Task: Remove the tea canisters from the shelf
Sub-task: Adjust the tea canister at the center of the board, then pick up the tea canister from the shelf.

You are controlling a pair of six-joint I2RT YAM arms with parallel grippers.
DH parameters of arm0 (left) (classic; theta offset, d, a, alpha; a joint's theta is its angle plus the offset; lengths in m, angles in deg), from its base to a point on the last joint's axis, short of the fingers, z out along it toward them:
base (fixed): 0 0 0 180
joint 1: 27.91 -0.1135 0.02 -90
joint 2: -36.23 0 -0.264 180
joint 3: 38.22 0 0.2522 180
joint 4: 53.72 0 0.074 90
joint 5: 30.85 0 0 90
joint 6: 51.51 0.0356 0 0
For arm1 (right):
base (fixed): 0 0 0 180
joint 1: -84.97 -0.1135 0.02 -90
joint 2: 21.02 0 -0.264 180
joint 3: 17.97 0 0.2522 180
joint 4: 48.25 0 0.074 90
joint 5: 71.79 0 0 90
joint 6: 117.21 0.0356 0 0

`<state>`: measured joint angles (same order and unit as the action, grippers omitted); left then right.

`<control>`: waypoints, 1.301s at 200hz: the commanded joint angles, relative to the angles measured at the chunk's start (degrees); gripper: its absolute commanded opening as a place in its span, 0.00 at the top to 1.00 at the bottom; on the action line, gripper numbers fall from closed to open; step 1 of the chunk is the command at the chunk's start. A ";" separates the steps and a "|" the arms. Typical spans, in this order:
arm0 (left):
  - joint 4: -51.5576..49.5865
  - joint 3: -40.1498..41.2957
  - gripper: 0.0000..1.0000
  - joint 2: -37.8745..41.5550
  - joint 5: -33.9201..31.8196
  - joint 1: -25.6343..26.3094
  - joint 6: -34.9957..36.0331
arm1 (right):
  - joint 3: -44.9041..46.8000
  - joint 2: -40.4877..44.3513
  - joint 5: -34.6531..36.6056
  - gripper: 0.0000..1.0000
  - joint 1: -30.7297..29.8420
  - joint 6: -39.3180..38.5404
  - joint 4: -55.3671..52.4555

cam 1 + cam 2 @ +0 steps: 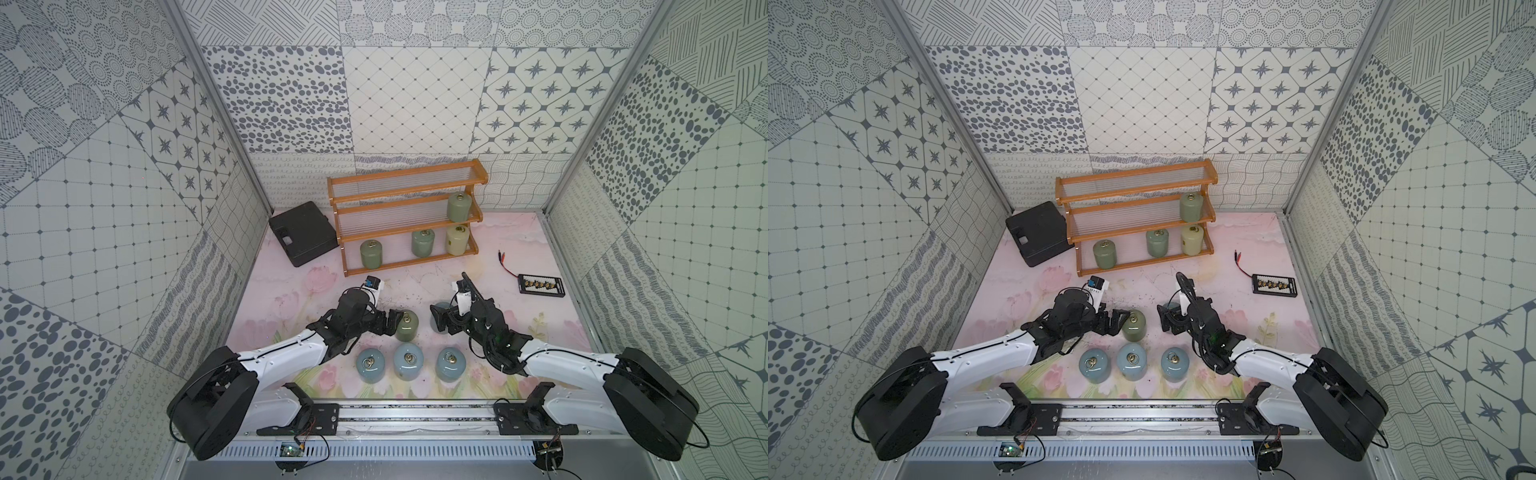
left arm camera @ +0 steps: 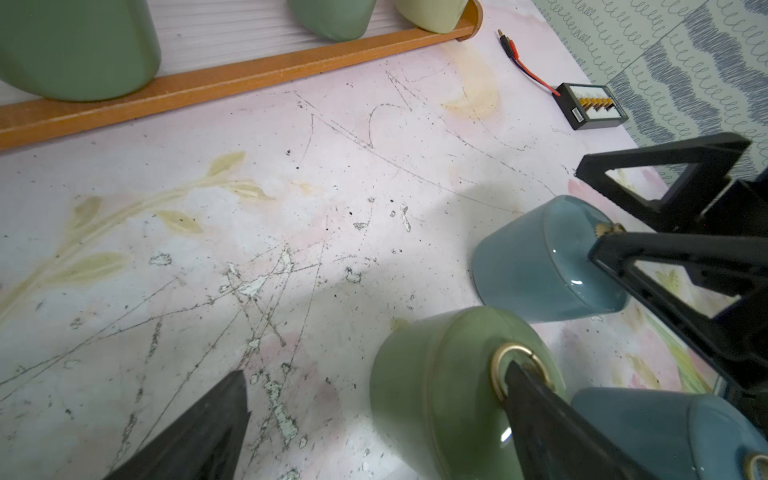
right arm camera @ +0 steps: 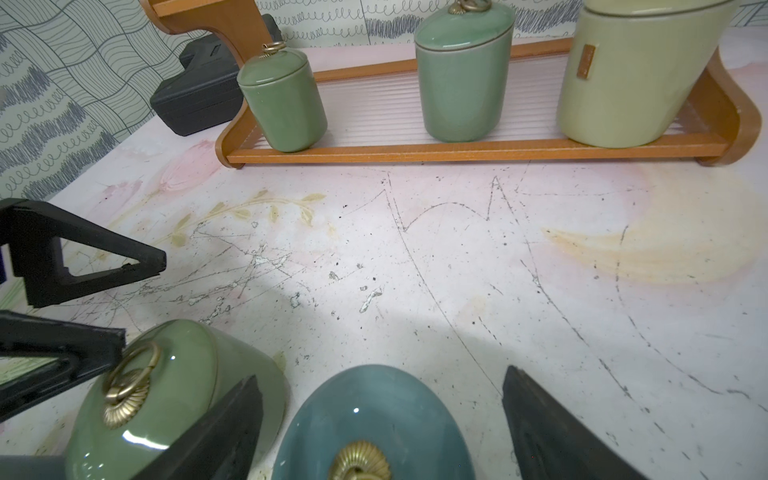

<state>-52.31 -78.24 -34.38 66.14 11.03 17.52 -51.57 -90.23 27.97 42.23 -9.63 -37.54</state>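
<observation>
four tea canisters [image 1: 422, 243] sit on the shelf [image 1: 411, 262]: a green one [image 1: 458, 207] at the right end of the middle tier, two green plus the pale yellow one [image 1: 457, 240] on the bottom tier. five more stand in front of the shelf. left gripper [image 1: 392, 327] spread wide, empty, just beside a green canister [image 1: 406, 327]. right gripper [image 3: 381, 375] jaws apart either side of a blue canister [image 3: 374, 415], no grip. three blue canisters [image 1: 408, 360] in a row farthest from the shelf.

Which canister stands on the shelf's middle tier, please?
The sage green canister at the right end; two other green canisters and the pale yellow canister occupy the bottom tier.
</observation>
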 commanded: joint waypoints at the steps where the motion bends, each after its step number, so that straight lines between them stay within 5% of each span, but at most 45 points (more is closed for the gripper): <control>1: 1.23 -1.27 0.00 -0.31 1.11 0.35 0.87 | -1.73 2.02 1.16 0.05 -0.15 -0.35 -0.20; 136: -11.62 -7.82 0.00 5.91 -12.79 -3.55 6.63 | -5.22 4.70 1.95 0.00 1.48 -1.16 -4.34; 186: -13.82 -13.59 0.00 0.24 -14.21 -9.39 7.50 | -4.88 5.57 1.83 0.01 1.93 -0.46 -5.00; 260: -11.12 -21.40 0.00 -8.42 -11.51 -10.38 7.61 | -9.65 7.16 -0.10 0.01 7.05 -1.32 -9.06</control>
<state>-65.35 -97.98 -41.24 53.68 1.13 24.01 -56.24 -84.81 29.15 45.75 -10.74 -46.18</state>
